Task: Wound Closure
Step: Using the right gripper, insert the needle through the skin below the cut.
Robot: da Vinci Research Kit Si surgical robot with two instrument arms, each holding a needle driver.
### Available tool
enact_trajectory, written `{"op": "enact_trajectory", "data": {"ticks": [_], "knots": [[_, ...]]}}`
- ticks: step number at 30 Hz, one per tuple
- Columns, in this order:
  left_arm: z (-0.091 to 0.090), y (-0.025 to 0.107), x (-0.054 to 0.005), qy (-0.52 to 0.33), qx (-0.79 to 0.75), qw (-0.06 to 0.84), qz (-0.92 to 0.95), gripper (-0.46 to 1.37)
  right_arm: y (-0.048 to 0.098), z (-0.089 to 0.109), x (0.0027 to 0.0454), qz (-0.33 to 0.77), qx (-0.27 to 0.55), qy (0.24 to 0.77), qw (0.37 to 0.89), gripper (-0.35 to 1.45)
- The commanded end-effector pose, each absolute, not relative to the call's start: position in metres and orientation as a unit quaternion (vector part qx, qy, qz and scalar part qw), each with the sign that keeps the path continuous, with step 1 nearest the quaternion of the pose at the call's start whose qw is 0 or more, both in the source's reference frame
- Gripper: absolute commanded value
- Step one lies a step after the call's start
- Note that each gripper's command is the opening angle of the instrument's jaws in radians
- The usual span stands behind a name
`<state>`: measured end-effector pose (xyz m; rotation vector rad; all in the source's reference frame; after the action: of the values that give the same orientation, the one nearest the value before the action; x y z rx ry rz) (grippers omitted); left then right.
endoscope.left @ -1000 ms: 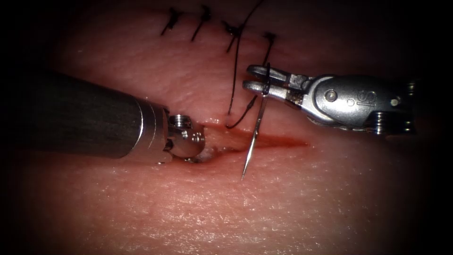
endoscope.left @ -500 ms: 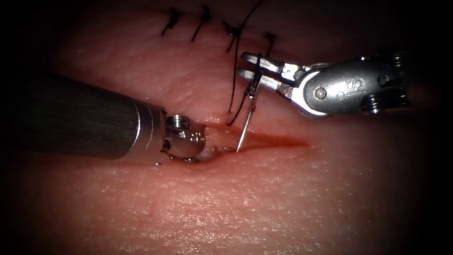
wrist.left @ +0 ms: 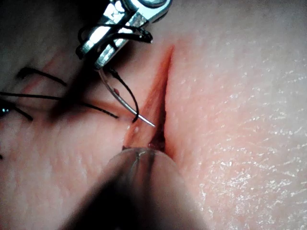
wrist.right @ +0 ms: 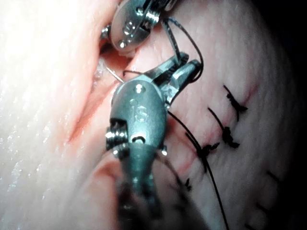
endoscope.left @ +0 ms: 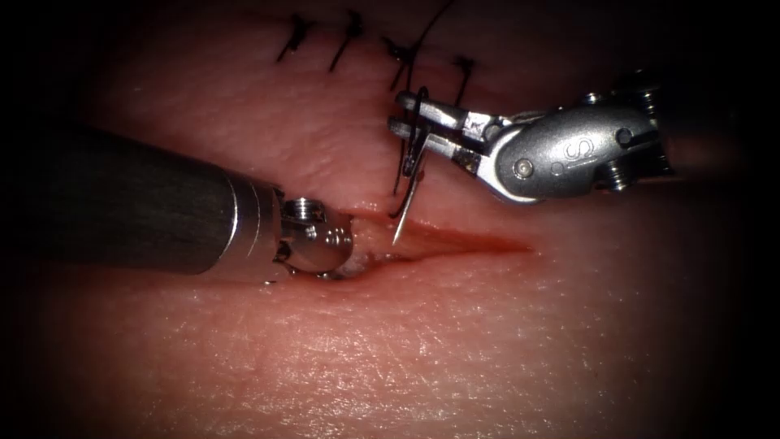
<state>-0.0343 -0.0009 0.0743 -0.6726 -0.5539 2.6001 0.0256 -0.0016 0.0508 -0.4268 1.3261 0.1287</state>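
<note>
Pale pink tissue [endoscope.left: 455, 341] with a fine glistening grain is being shown, its cut [endoscope.left: 455, 242] lined deep red, black thread [endoscope.left: 406, 138] and black stitches [endoscope.left: 349, 36] crossing it, beside a silver needle [endoscope.left: 406, 207] and a silver-grey right gripper [endoscope.left: 406, 122].

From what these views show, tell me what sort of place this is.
Probably a surgical suturing practice bench. A slab of tissue carries an open cut next to finished stitches. The right tool holds a curved needle with thread over that cut, and the left tool rests in it.
</note>
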Motion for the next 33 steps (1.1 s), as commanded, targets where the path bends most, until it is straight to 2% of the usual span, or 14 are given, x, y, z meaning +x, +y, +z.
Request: {"op": "enact_trajectory", "data": {"ticks": [1,21,33], "knots": [[0.0742,-0.0009,-0.0343,-0.195,-0.242,0.2,0.929,1.35,-0.0018,0.0508,0.0257,0.059,-0.202,0.609,0.764,-0.35],[0.0735,-0.0005,-0.0343,-0.194,-0.259,0.212,0.922,1.35,-0.0045,0.0534,0.0262,0.031,-0.214,0.598,0.771,-0.35],[0.0708,-0.0006,-0.0343,-0.178,-0.288,0.237,0.911,1.33,-0.0048,0.0535,0.026,0.065,-0.182,0.612,0.767,-0.35]]}}
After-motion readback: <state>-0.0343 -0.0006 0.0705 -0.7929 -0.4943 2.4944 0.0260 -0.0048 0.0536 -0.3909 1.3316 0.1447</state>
